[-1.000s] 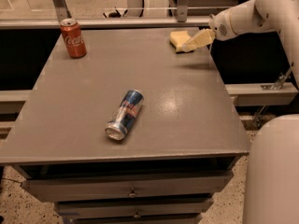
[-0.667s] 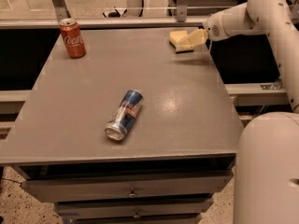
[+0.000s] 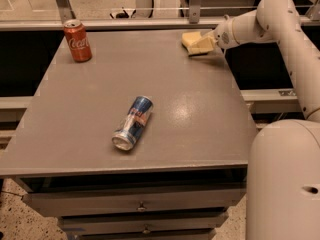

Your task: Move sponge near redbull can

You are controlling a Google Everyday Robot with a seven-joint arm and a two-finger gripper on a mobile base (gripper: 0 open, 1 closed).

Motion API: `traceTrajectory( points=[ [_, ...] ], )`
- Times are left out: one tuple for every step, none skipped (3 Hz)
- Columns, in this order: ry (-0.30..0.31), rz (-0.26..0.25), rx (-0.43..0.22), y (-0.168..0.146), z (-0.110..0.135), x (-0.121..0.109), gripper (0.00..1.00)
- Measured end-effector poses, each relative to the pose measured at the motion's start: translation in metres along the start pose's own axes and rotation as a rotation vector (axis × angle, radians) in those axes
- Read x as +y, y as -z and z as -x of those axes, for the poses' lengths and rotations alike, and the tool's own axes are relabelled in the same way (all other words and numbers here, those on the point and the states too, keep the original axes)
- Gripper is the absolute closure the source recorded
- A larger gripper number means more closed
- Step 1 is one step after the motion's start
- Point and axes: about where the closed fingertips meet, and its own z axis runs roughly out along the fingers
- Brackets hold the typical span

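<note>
The sponge, a pale yellow foam block, lies at the far right of the grey table. My gripper reaches in from the right, low over the table and right against the sponge's right side; whether it touches the sponge I cannot tell. The redbull can, blue and silver, lies on its side near the middle front of the table, far from the sponge and the gripper.
An orange-red Coca-Cola can stands upright at the far left corner. My white arm arches over the table's right edge, and its upper part shows at the front right. A rail runs behind the table.
My arm has swung in and the gripper has moved a little left, closer onto the sponge. The sponge and both cans have stayed in place.
</note>
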Motion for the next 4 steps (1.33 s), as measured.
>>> traceTrajectory(
  points=[
    [0.006,0.014,0.007,-0.002,-0.008,0.005,0.63],
    [0.034,0.044,-0.011,0.004,-0.006,0.019,0.87],
    [0.062,0.090,-0.060,0.023,0.009,0.040,1.00],
    [0.076,0.177,-0.118,0.047,0.021,0.073,1.00]
  ],
)
